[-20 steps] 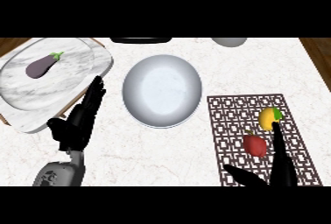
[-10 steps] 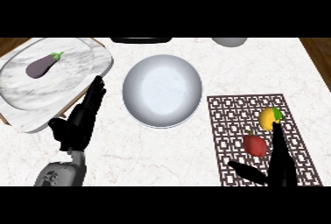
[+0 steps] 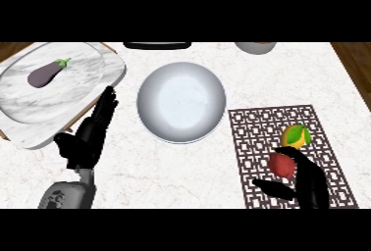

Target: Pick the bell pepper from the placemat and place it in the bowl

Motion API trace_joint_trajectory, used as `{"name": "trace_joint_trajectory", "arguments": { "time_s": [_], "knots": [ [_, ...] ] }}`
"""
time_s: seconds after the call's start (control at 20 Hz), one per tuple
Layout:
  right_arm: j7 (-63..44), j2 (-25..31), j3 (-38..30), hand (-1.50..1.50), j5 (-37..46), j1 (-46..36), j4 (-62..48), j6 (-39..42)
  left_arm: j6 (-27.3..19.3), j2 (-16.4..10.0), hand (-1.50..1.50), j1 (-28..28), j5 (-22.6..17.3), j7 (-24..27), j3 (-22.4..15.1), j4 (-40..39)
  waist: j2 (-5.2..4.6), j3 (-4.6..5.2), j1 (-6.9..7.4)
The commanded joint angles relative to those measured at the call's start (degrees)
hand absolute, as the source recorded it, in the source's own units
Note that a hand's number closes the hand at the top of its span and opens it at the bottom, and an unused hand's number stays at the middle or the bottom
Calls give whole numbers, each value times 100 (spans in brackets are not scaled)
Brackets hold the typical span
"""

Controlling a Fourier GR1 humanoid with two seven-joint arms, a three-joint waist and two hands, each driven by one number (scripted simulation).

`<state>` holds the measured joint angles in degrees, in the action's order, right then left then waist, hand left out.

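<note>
Eggplant: on marble plate, far left.
Left hand: open, fingers straight, beside plate.
Bowl: centre.
Pepper: red, on mat, below yellow-green fruit.
Right hand: curling closed, fingers bent over pepper's far side.

A pale grey round bowl sits mid-counter on the white marble countertop. To its right, a dark brown lattice placemat carries a yellow-green fruit and, just nearer, a red bell pepper. The black right hand stands beside the pepper on its near right, fingers curled left around its far side and thumb on its near side. The left hand rests open at the left, beside a marble plate holding a purple eggplant.
</note>
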<state>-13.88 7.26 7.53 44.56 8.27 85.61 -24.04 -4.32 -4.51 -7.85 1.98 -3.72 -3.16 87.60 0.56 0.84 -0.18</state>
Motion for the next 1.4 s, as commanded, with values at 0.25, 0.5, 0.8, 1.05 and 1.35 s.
{"name": "trace_joint_trajectory", "arguments": {
  "time_s": [0.25,0.5,0.8,1.05,1.35],
  "knots": [
    [299,-422,431,150,294,-27,-398,-188,-51,91,0,-73,111,-91,-53,-6,-54,-85,16],
    [1254,-204,1558,150,-221,-374,42,1297,164,50,0,-159,-52,-35,-44,-36,-61,-85,306],
    [3153,123,3484,150,-960,-639,470,3502,305,177,0,-339,-18,-33,-322,-66,-156,-114,992],
    [4415,748,3768,150,-2062,-871,1795,4871,63,189,0,-229,73,-82,-193,-114,-46,-90,350],
    [4433,1917,2140,150,-3637,-956,3855,5963,32,15,0,-35,10,-241,13,175,-40,-84,22]
  ]
}}
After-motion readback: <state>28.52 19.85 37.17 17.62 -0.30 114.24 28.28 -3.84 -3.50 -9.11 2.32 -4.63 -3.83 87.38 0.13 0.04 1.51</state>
